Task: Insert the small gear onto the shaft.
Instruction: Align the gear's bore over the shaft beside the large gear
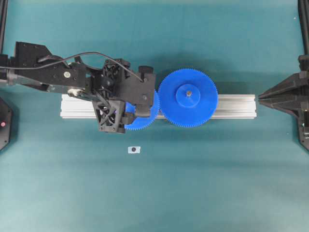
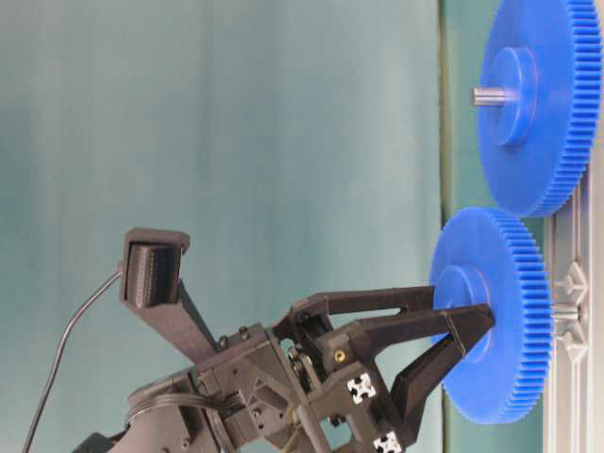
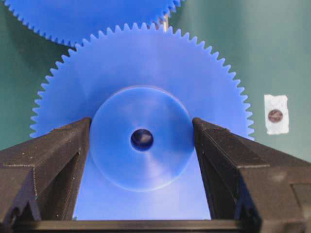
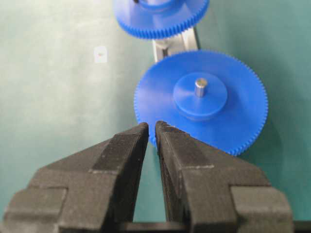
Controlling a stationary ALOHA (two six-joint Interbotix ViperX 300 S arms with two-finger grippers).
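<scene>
The small blue plastic toothed gear (image 3: 141, 121) is pinched by its raised round hub between the fingers of the left pincer (image 3: 142, 141), over the silvery aluminium rail (image 1: 231, 107) on the desk. The shaft is seen beneath it; something glints in the centre hole. A tilt could jam the bore; teeth could clash with the larger blue gear (image 1: 188, 98) just beyond the fingertips. The right pincer (image 4: 151, 127) is pressed nearly together, empty.
</scene>
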